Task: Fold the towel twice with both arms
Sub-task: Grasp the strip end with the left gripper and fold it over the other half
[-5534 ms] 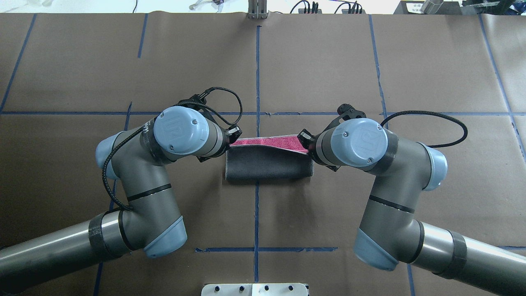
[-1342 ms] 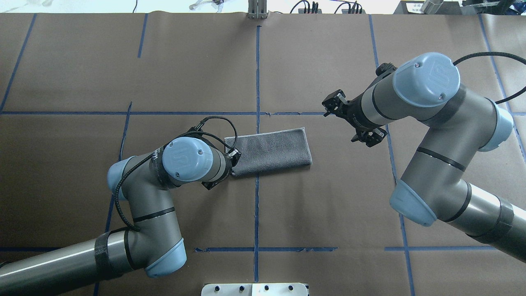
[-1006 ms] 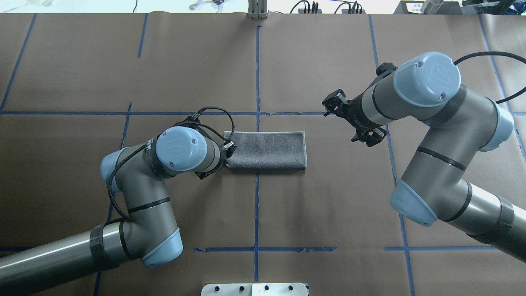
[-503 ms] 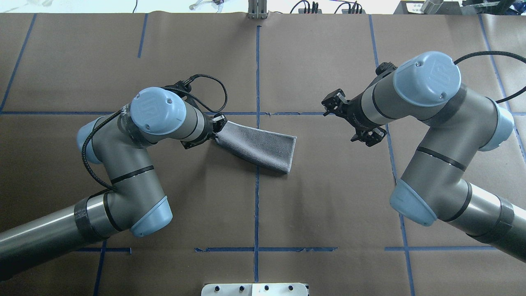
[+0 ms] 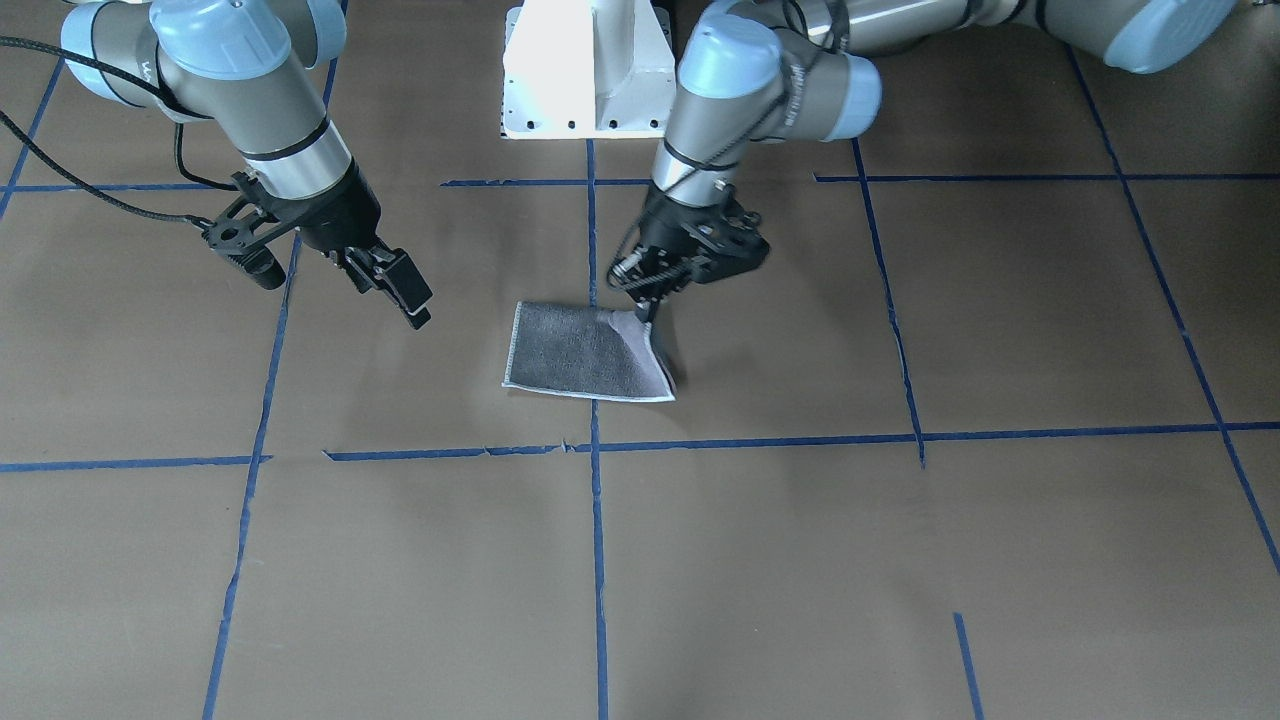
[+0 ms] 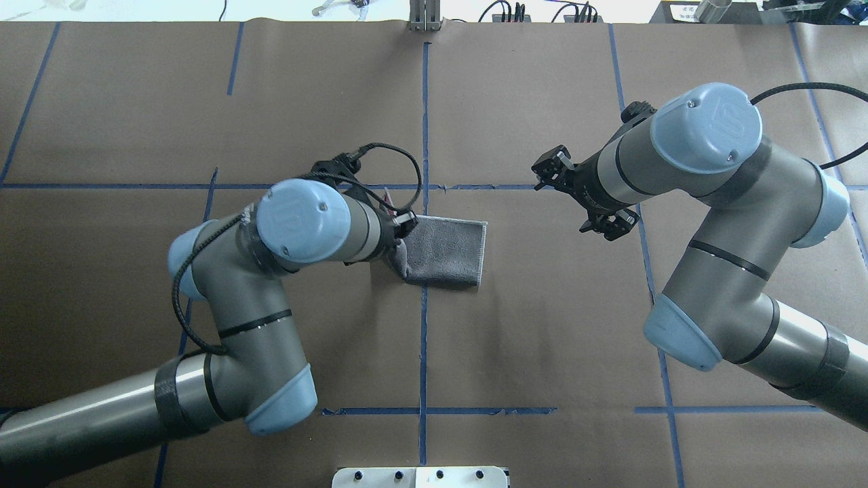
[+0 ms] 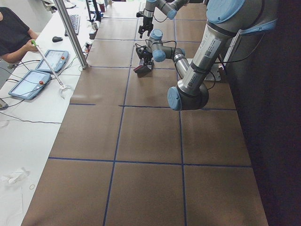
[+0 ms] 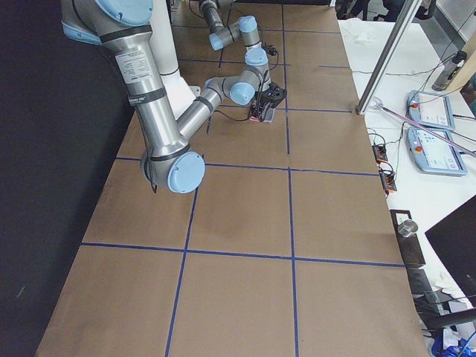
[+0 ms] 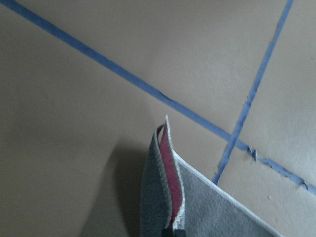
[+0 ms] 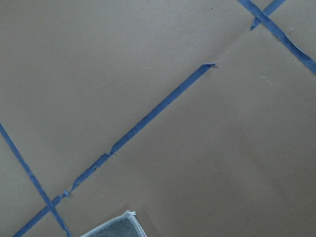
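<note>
Left pincer (image 5: 645, 305) clamps lifted end of towel (image 5: 575, 355), likely to drape over other half; right pincer (image 5: 400, 285) agape, empty, parked toward right edge of counter (image 5: 900, 550).

Near right arm (image 8: 152, 108), towel (image 8: 260, 117) beyond

Robotics lab: tape-gridded table (image 6: 542, 339), teach pendants (image 7: 29, 84), operator (image 7: 13, 35) at side bench (image 7: 28, 141)

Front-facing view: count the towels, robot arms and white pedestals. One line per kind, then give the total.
Towel: 1
Robot arms: 2, the left arm and the right arm
White pedestal: 1
Total: 4
</note>
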{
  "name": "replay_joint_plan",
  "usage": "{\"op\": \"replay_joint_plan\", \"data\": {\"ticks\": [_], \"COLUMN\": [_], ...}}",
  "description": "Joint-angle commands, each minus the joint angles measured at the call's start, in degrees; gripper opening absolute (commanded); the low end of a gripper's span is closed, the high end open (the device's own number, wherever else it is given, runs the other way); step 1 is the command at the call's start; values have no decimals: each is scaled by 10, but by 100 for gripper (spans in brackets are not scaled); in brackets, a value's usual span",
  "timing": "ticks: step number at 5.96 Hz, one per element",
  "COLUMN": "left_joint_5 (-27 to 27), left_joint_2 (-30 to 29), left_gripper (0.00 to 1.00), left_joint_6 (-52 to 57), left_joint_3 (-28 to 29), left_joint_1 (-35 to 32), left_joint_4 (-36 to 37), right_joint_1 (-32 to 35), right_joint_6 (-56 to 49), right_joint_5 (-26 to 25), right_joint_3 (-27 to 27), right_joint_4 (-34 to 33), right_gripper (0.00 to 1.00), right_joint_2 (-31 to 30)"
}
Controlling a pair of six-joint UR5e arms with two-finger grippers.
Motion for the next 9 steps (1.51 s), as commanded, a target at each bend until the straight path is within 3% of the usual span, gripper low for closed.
{"op": "replay_joint_plan", "data": {"ticks": [1,2,5,6,7,8,9], "left_joint_5": [50,51,76,76,76,72,67], "left_joint_2": [-22,-42,-152,-168,-157,-139,-80], "left_gripper": [4,4,8,76,100,100,100], "left_joint_6": [21,22,21,22,46,48,49], "left_joint_3": [6,19,181,230,224,182,88], "left_joint_1": [37,42,43,46,49,48,48], "left_joint_4": [-5,-7,-59,-115,-133,-134,-129], "right_joint_1": [2,2,2,3,4,11,26], "right_joint_6": [0,0,0,0,0,0,0], "right_joint_5": [2,2,2,2,3,5,27], "right_joint_3": [2,2,3,6,15,26,30], "right_joint_4": [0,0,0,0,0,0,0], "right_gripper": [99,99,99,99,100,100,100], "right_joint_2": [1,-1,-3,-4,-5,-12,-13]}}
